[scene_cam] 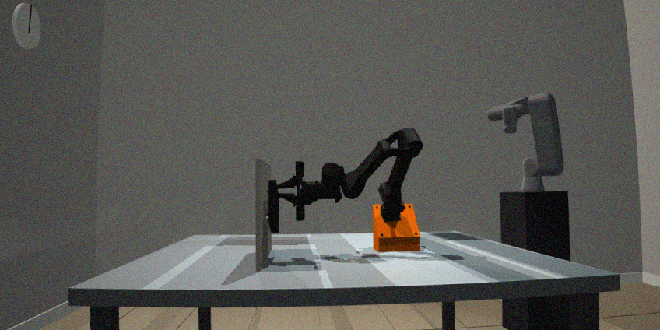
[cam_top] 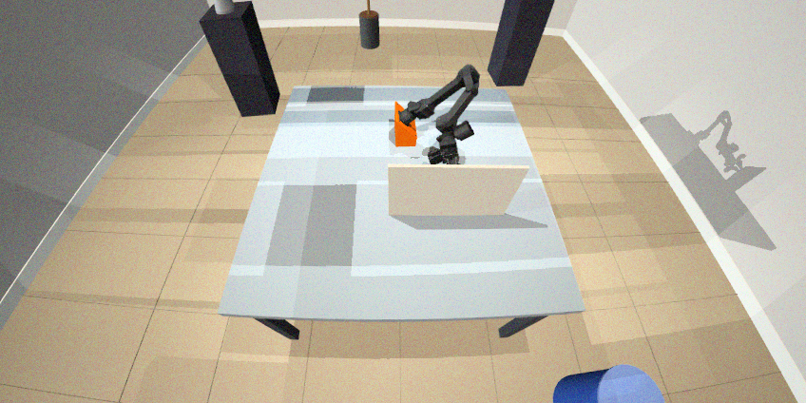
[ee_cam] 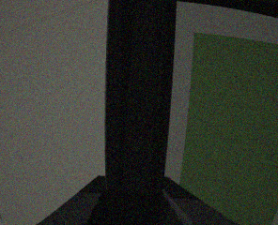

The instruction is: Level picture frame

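The picture frame (scene_cam: 273, 215) (ee_cam: 138, 94) has a black border, a pale mat and a green picture. It stands in front of the upright wall panel (cam_top: 452, 189) (scene_cam: 261, 238) (ee_cam: 45, 103). My gripper (scene_cam: 279, 190) (ee_cam: 131, 187) is shut on the frame's side bar, which runs up between the fingertips in the wrist view. The mat and the green picture lie right of that bar; their top edges slope down to the right there. The far side of the frame is mostly outside the wrist view. The screw and the notched strip are hidden. The top camera sees only the panel's back.
The panel stands on the pale table (cam_top: 316, 294) (scene_cam: 138, 275). The arm's orange base (cam_top: 405, 136) (scene_cam: 396, 238) is on the table behind the frame's front side. Two grey arms on dark pedestals (cam_top: 242, 70) (cam_top: 517, 37), a plant (cam_top: 369, 31) and a blue cylinder (cam_top: 627, 387) are off the table.
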{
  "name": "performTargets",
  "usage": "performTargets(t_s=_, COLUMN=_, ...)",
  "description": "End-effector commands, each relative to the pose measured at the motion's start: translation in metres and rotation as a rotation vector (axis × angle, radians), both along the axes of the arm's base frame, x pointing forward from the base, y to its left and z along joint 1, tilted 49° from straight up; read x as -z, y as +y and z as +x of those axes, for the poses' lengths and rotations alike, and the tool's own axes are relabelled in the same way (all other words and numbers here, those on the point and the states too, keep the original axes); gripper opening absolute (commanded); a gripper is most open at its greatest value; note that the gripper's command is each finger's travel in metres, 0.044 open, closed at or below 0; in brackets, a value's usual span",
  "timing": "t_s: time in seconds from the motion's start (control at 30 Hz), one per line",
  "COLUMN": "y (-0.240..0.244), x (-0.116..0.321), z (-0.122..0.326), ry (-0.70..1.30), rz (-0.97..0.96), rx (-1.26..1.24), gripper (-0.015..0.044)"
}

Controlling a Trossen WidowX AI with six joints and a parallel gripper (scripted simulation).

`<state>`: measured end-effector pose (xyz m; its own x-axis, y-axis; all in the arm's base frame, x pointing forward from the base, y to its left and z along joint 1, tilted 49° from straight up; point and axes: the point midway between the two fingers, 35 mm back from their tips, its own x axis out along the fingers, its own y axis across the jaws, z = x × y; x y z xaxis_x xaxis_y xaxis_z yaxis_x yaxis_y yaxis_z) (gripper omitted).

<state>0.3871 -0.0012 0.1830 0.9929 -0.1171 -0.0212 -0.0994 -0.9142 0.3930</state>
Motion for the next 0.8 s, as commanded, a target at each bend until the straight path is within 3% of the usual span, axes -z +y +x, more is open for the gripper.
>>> performTargets(t_s=0.0, y=-0.0001, x=-0.0001, z=-0.0001, ry=0.000, rz=0.000, rx=0.001, gripper=0.0000)
performTargets(t_s=0.77, y=0.0006, x=0.0003, z=0.0001, ry=0.008, rz=-0.057, rx=-0.001, gripper=0.0000)
